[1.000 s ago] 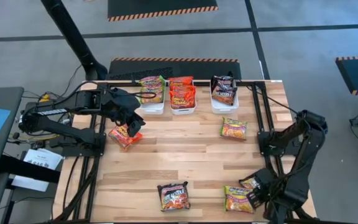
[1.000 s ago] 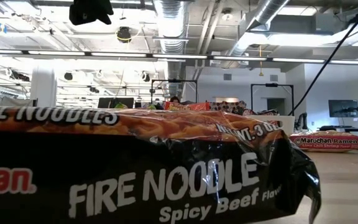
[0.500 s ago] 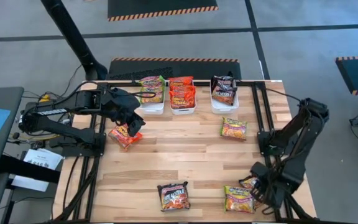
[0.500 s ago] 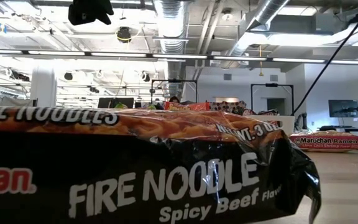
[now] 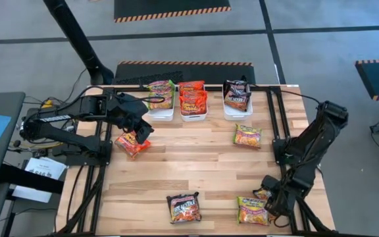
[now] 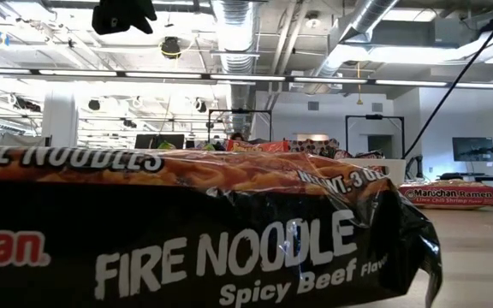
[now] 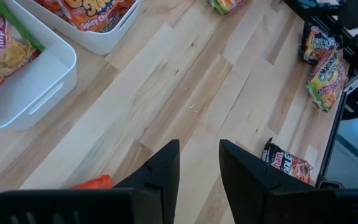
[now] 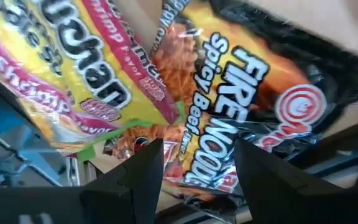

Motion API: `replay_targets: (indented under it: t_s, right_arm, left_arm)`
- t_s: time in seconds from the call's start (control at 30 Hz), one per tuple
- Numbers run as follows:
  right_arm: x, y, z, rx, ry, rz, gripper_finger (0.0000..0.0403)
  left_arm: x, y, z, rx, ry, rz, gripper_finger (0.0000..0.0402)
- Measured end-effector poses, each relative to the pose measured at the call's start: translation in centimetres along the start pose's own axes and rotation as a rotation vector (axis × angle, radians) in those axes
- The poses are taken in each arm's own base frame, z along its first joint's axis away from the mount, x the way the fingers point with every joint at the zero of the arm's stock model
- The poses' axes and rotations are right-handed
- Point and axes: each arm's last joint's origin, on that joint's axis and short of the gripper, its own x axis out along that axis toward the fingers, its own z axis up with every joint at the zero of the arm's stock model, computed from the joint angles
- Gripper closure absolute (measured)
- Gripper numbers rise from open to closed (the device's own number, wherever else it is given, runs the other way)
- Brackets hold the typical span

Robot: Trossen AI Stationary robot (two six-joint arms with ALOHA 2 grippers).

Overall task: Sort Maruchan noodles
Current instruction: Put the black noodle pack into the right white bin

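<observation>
Loose Maruchan packets lie flat on the wooden table: a red-orange one (image 5: 132, 143), a green-yellow one (image 5: 247, 136), a black one (image 5: 183, 207) that fills the low view (image 6: 229, 239), and a black one (image 5: 263, 193) overlapping a green-yellow one (image 5: 252, 210) near the right corner. My right gripper (image 5: 270, 199) is open just over that black packet (image 8: 241, 118), a finger on either side of its print; I cannot tell if it touches. My left gripper (image 5: 141, 129) is open and hangs in the air (image 7: 199, 165) above the table beside the red-orange packet (image 7: 95, 182).
Three white bins stand along the far edge: one with green-yellow packets (image 5: 163, 113), one with red-orange (image 5: 195, 116), one with black (image 5: 237, 113). Black frame rails run down the table's left and right sides. Bare wood lies in the middle of the table.
My right arm has lowered its gripper over the near right corner, toward the black packet there. The left arm and all packets have kept still.
</observation>
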Motion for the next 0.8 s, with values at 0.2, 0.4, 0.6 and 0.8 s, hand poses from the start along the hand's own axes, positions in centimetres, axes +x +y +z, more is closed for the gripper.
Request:
replay_targets:
  t_s: [0.2,0.4,0.6,0.8]
  right_arm:
    - [1.9,-0.6,0.2,0.034,0.039,-0.094,0.0182]
    - [3.5,0.0,0.3,0.03,0.069,-0.087,0.0182]
    - [4.3,0.0,1.1,0.08,0.105,-0.119,0.0224]
    - [4.2,-0.1,2.0,0.126,0.098,-0.137,0.0328]
  left_arm:
    - [0.0,0.0,0.0,-0.031,-0.005,0.008,0.0304]
    - [0.0,0.1,0.1,-0.065,-0.026,0.037,0.0304]
    - [0.0,0.1,0.1,-0.072,-0.034,0.046,0.0304]
    - [0.0,0.1,0.1,-0.072,-0.033,0.046,0.0304]
